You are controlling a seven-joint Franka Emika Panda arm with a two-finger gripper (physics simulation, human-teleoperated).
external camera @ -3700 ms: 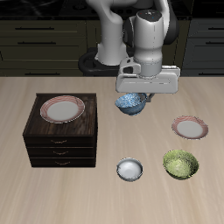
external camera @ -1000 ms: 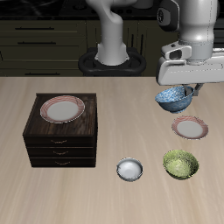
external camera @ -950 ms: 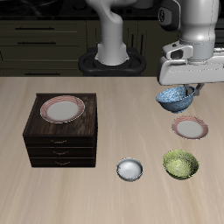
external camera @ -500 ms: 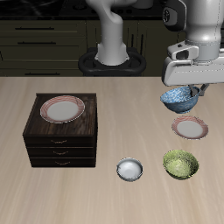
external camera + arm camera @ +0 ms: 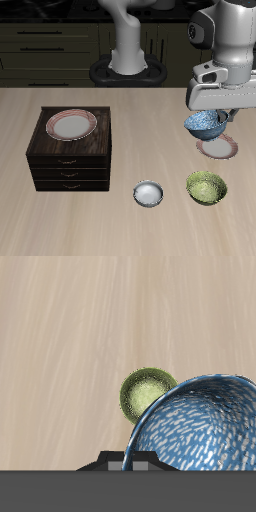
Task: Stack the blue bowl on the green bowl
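Exterior view, read from the cabinet side across to the carried bowl. A dark wooden drawer cabinet (image 5: 72, 150) stands at about nine o'clock from the table's centre and carries a pink-rimmed plate (image 5: 70, 125) on its top. Nearer the table's front edge, at about six o'clock, sits a small white-grey bowl (image 5: 148, 193). Just beside it, at roughly four o'clock from centre, rests the green bowl (image 5: 206, 186), upright and empty, with a speckled yellow-green glaze. At twelve o'clock from the green bowl a second pink-rimmed plate (image 5: 222, 148) lies flat on the table.

My gripper (image 5: 219, 113) is closed on the rim of the blue bowl (image 5: 204, 124), which hangs clear of the table and overlaps that second plate in this view. Its glaze is mottled blue and white, and it looks about the green bowl's size. It seems slightly tilted.

Wrist view. The blue bowl (image 5: 198, 426) fills the foreground with its hollow open to the camera; the green bowl (image 5: 147, 393) shows past its rim, off to one side and not yet under it.

Risks, as I judge them:
- Releasing here would drop the blue bowl on or beside the plate, since the two bowls are not aligned.
- A rim grip on a tilted bowl may let it swing or slip.
- Descending off-centre could catch the green bowl's rim and shove or tip it.
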